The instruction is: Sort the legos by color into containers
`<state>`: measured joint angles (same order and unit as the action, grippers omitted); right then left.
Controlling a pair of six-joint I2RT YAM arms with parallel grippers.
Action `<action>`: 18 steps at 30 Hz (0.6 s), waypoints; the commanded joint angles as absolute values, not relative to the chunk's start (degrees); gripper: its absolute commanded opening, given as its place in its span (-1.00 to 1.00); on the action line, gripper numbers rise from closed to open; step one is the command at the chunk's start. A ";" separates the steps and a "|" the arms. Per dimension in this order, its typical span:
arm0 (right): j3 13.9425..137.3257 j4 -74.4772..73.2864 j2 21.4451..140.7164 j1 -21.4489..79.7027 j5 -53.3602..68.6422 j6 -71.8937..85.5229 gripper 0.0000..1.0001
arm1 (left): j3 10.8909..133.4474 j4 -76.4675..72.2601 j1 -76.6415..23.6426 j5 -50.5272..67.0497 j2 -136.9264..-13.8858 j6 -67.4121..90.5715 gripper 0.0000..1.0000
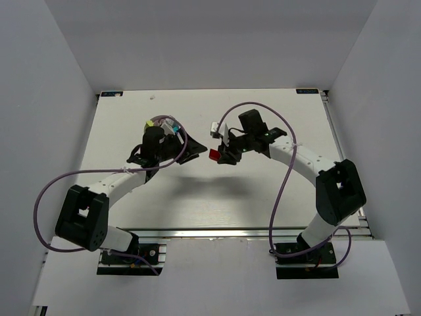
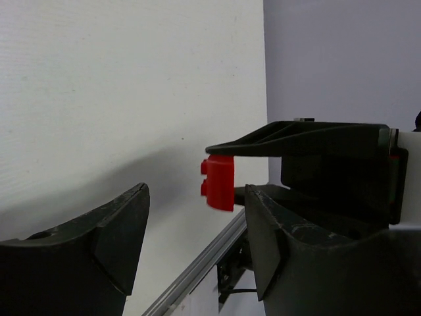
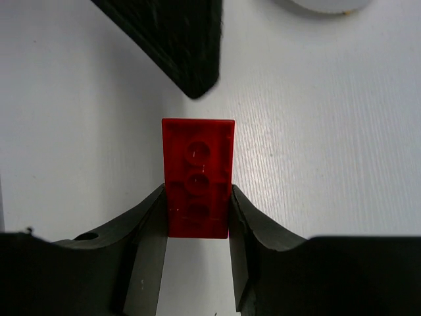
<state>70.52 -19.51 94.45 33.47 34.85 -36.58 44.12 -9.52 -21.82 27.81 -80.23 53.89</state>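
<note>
My right gripper (image 3: 197, 201) is shut on a red lego (image 3: 197, 174), gripping its long sides and holding it above the table. In the top view the red lego (image 1: 214, 155) sits at the tip of my right gripper (image 1: 221, 157), mid-table. My left gripper (image 1: 193, 151) is open and empty, its tips just left of the lego. In the left wrist view the red lego (image 2: 219, 182) hangs between and beyond my open fingers (image 2: 99, 243). The white dish (image 3: 325, 5) shows only as a rim. A lime lego (image 1: 150, 122) and a cyan lego (image 1: 175, 127) peek out behind my left wrist.
White walls enclose the table on the left, back and right. An aluminium rail (image 1: 217, 232) runs along the near edge. Purple cables (image 1: 279, 191) loop off both arms. A left finger (image 3: 177, 39) reaches into the right wrist view just beyond the lego.
</note>
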 commanded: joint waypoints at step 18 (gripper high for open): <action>76.47 -14.86 95.80 36.47 37.97 -32.34 -0.94 | 47.54 -14.76 -23.64 33.75 -84.02 55.72 -0.17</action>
